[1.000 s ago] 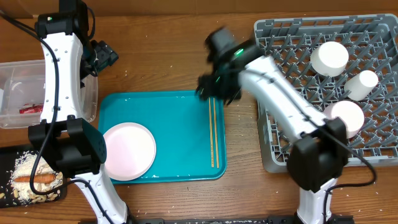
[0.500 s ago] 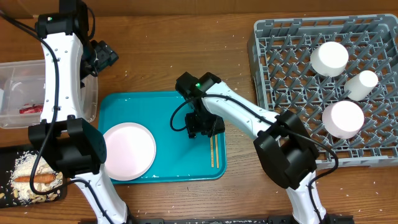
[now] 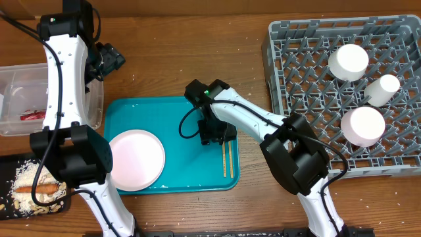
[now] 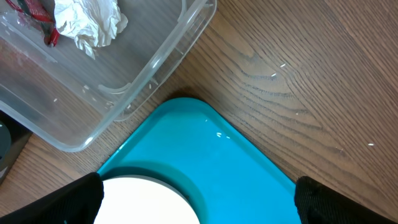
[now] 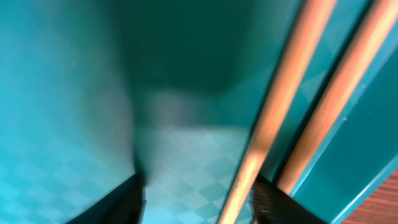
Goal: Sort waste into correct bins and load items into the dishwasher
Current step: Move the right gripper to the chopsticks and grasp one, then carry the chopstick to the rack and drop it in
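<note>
Two thin wooden chopsticks (image 3: 226,160) (image 5: 278,99) lie side by side at the right of the teal tray (image 3: 187,118). My right gripper (image 3: 214,132) (image 5: 196,208) is down on the tray, open, with one chopstick between its fingers and the other just outside the right finger. The pale pink plate (image 3: 135,159) (image 4: 144,204) rests at the tray's left. High above the tub's right end, my left gripper (image 3: 109,58) (image 4: 199,208) hangs open and holds nothing. The clear tub (image 3: 13,79) (image 4: 155,62) holds the red wrapper (image 3: 31,116) and white tissue (image 4: 87,22).
The grey dish rack (image 3: 289,72) at the right holds white dishes (image 3: 348,62) (image 3: 362,125) and a small cup (image 3: 382,88). A black tray (image 3: 10,164) at the lower left carries rice crumbs (image 3: 26,174) and an orange stick (image 3: 39,189).
My right arm swung down from the tray's upper right edge onto the chopsticks, and its jaws have narrowed. The left arm has not moved.
</note>
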Controlling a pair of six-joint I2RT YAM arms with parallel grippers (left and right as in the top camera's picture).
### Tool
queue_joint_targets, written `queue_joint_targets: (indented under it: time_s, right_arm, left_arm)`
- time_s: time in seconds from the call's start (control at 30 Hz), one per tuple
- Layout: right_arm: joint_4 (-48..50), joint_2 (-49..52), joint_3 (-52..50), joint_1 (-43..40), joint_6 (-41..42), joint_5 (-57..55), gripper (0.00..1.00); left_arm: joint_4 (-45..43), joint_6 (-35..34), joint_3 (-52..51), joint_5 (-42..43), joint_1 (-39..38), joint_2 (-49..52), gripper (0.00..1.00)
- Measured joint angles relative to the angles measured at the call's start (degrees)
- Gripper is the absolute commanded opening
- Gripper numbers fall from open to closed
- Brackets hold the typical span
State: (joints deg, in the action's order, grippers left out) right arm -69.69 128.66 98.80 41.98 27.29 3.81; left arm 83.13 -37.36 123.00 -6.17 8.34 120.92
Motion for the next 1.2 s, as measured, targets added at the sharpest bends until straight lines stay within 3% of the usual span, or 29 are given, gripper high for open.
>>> queue_joint_targets:
  time_s: [0.1, 0.3, 0.5, 0.67, 0.93, 1.13, 1.2]
  right_arm:
    - [1.1, 0.0, 0.0, 0.0, 1.0, -0.4, 0.04]
    - [-3.5, 0.2, 2.0, -0.5, 2.5, -0.2, 0.04]
    - [-12.1, -1.1, 10.8, -4.0, -0.3, -0.3, 0.04]
    - [-16.2, -9.8, 19.8, -16.1, -8.1, -1.7, 0.04]
    - [-13.4, -14.8, 21.3, -39.0, -22.1, 1.6, 0.04]
    - [-11.7, -10.6, 21.3, -41.0, -27.0, 6.1, 0.12]
    - [-11.3, -8.3, 21.3, -40.4, -27.5, 6.5, 0.21]
  left_arm:
    - [0.0, 0.0, 0.0, 0.0, 0.0, 0.0, 1.00]
    - [0.0, 0.0, 0.0, 0.0, 0.0, 0.0, 1.00]
    - [0.0, 0.0, 0.0, 0.0, 0.0, 0.0, 1.00]
    - [0.0, 0.0, 0.0, 0.0, 0.0, 0.0, 1.00]
    - [0.0, 0.0, 0.0, 0.0, 0.0, 0.0, 1.00]
    - [0.0, 0.0, 0.0, 0.0, 0.0, 0.0, 1.00]
    - [0.0, 0.0, 0.0, 0.0, 0.0, 0.0, 1.00]
